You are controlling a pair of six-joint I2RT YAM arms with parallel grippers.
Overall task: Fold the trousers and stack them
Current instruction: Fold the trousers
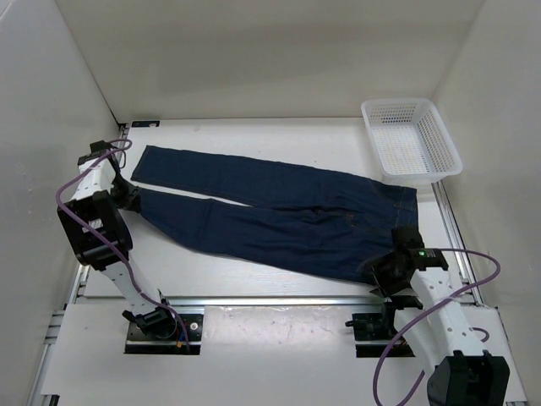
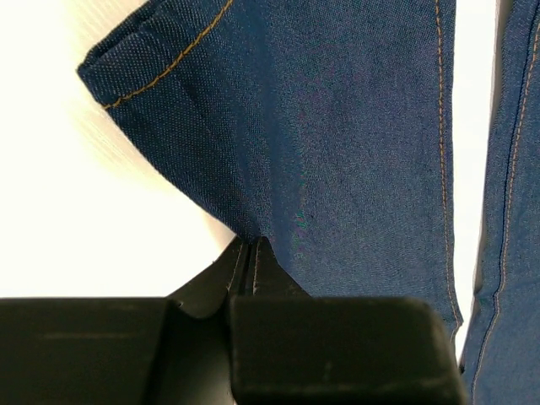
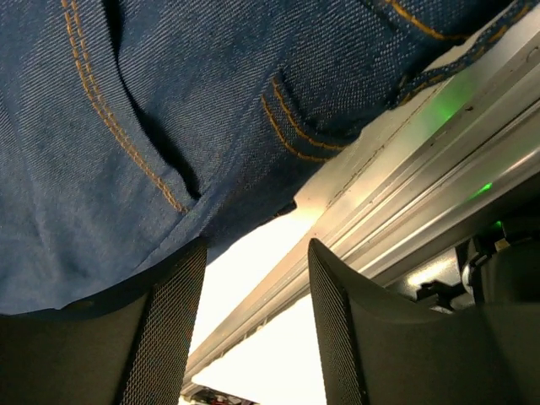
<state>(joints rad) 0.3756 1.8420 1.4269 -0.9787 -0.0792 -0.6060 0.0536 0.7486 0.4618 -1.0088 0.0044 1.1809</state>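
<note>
The dark navy trousers (image 1: 279, 211) lie flat across the table, legs to the left, waist to the right. My left gripper (image 1: 131, 196) is at the hem end of the near leg. In the left wrist view its jaws (image 2: 253, 249) are closed on the edge of the denim (image 2: 354, 126), which puckers into the tips. My right gripper (image 1: 385, 269) is at the near corner of the waist. In the right wrist view it (image 3: 253, 287) is open, and the denim with tan stitching (image 3: 126, 110) lies beyond its left finger (image 3: 173, 329).
A white mesh basket (image 1: 412, 139) stands at the back right, just beyond the waist. An aluminium rail (image 3: 405, 194) runs along the table's near edge beside my right gripper. White walls enclose the left, back and right sides.
</note>
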